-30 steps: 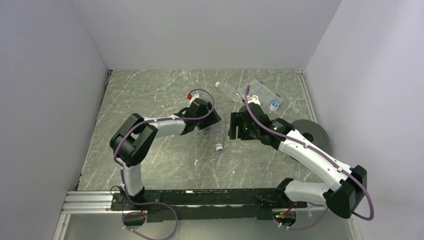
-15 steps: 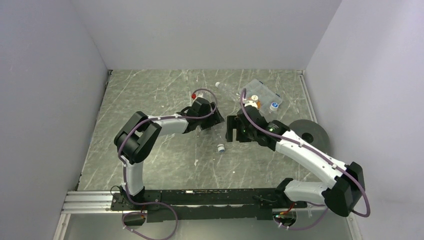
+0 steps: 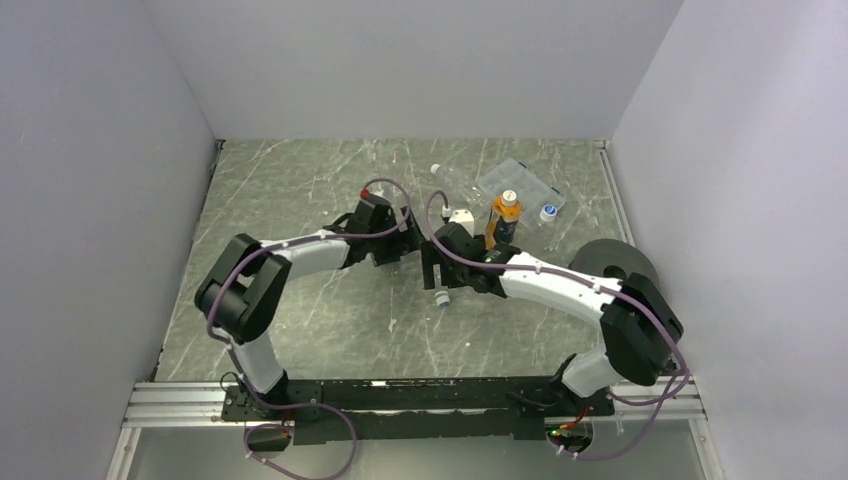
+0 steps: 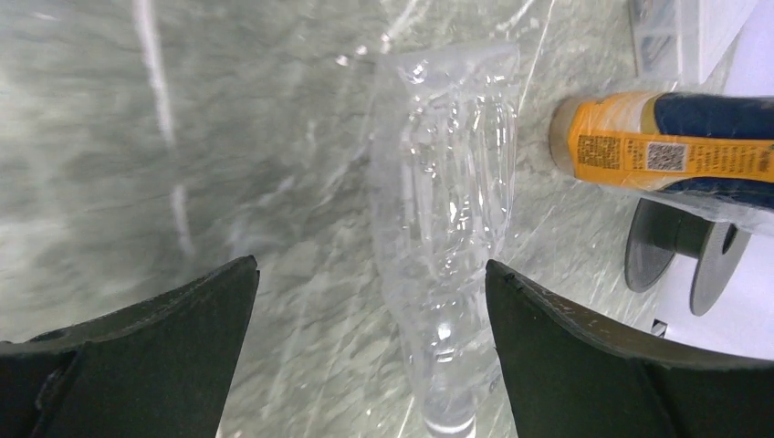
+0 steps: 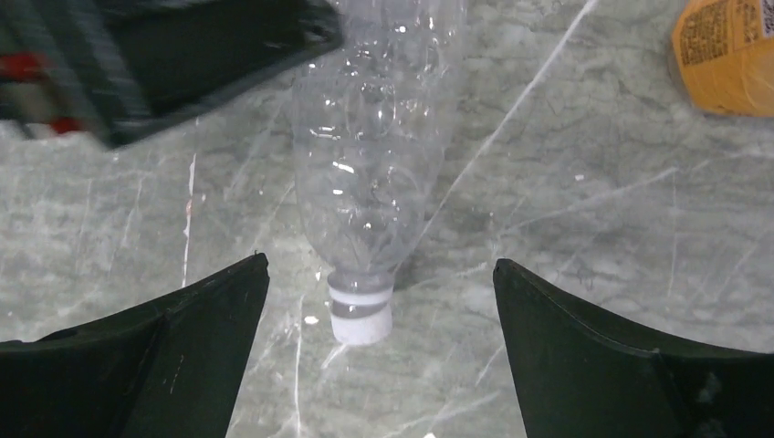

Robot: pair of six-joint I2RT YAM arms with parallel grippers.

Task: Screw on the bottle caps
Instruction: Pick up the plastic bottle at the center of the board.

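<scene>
Bottles sit on the grey stone-look tabletop (image 3: 300,200). One clear plastic bottle (image 5: 370,182) lies on its side in the middle. A small white round cap (image 5: 360,317) is on its neck. The right gripper (image 5: 381,265) hangs over the cap end. Its fingers are spread wide, with the bottle in the gap, and they pinch nothing. The left gripper (image 4: 370,274) is at the other end of the same bottle. It is spread wide too and holds nothing.

A small orange bottle with a dark blue label (image 3: 503,220) stands upright just beside the right arm. It has a white top. Behind it lies a flat clear plastic box (image 3: 520,180). A blue-topped cap (image 3: 548,211) sits by the near corner of that box. A tiny white cap (image 3: 436,168) lies near the back. A big black disc (image 3: 625,262) is on the right side.
</scene>
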